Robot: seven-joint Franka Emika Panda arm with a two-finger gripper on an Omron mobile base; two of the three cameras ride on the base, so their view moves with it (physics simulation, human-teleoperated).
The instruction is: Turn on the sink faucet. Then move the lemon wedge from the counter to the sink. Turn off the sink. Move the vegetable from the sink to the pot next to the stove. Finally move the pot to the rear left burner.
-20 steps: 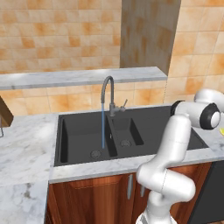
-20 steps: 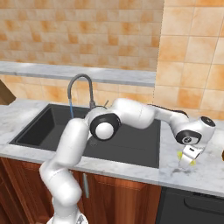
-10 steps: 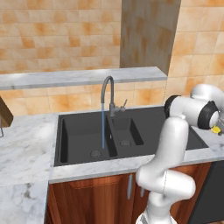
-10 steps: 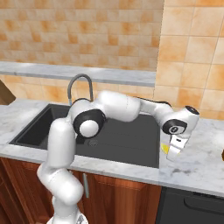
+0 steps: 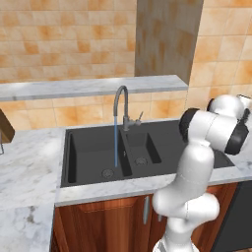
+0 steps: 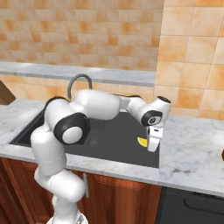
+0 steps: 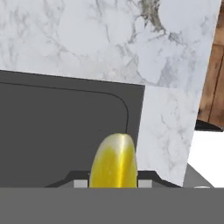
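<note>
My gripper (image 6: 150, 145) is shut on the lemon wedge (image 6: 142, 141), a small bright yellow piece held just above the right end of the black sink (image 6: 109, 144). In the hand view the lemon wedge (image 7: 113, 161) sits between the two fingertips, over the sink's (image 7: 57, 127) rounded corner, with the marble counter (image 7: 166, 57) beyond. The dark gooseneck sink faucet (image 5: 120, 101) stands behind the divider between the basins. A thin blue stream of water (image 5: 116, 142) falls from it into the larger left basin. The arm's white elbow covers the sink's right end in the left base view.
A marble ledge (image 5: 88, 87) runs along the tiled wall behind the faucet. A brown wooden block (image 5: 5, 125) stands on the counter at the far left. A dark appliance front (image 6: 192, 205) lies below the counter at lower right. Wooden cabinets (image 5: 108, 221) lie under the sink.
The arm has swung left, carrying the lemon wedge from above the right counter to the sink's right end. The water keeps running.
</note>
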